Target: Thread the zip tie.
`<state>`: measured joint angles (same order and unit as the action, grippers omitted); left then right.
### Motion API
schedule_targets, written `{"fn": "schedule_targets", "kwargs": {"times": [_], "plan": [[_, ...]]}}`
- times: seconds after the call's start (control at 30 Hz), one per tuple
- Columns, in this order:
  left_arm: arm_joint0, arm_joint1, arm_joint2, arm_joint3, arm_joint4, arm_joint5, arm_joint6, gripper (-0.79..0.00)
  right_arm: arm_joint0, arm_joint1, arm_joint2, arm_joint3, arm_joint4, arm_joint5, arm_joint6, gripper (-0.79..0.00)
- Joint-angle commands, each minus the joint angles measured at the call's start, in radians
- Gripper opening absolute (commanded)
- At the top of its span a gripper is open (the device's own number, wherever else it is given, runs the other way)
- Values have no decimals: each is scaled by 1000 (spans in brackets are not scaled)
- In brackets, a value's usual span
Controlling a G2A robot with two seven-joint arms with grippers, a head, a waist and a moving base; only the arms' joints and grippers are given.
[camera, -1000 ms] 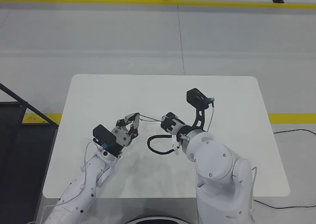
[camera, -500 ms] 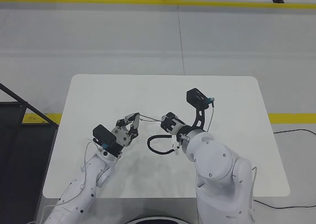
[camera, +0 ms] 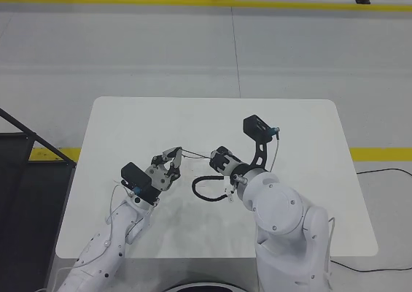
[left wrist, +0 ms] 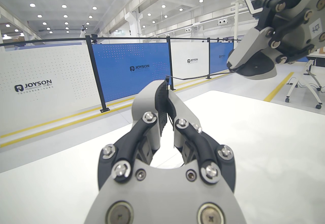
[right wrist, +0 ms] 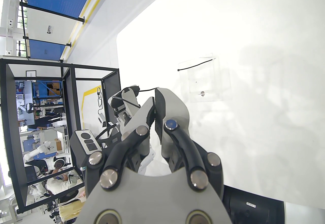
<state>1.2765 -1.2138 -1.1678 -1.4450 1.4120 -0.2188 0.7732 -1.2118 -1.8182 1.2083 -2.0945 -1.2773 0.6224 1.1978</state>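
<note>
The left gripper (left wrist: 166, 88) has its jaws pinched tight on one end of the black zip tie (left wrist: 189, 78). From there the strap runs across the gap to the right gripper (right wrist: 155, 99), whose jaws clamp the other end. The white table (camera: 300, 131) lies beneath both.

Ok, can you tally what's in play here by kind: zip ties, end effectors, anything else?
Zip ties: 2, the held zip tie and the loose zip tie
End effectors: 2, the left end effector and the right end effector
Clear sheet: 1
Total: 5
</note>
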Motion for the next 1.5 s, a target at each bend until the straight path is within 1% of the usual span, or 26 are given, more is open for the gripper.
{"fn": "schedule_targets", "kwargs": {"times": [0.0,0.13,0.27,0.43,0.83,1.47], "plan": [[0,0,0,0,0,0,0,-785,0,0,0,0,0,0,0,-785],[0,0,0,0,0,0,0,-785,0,0,0,0,0,0,0,-785],[0,0,0,0,0,0,0,-785,-24,10,-5,7,35,-16,-66,-785],[0,0,0,0,0,0,0,-785,-42,20,-5,-4,71,-7,-99,-785],[0,0,0,0,0,0,0,-785,-79,39,2,-38,102,-33,-113,-785],[0,0,0,0,0,0,0,-785,-63,53,-23,-27,107,5,-126,-785]]}}
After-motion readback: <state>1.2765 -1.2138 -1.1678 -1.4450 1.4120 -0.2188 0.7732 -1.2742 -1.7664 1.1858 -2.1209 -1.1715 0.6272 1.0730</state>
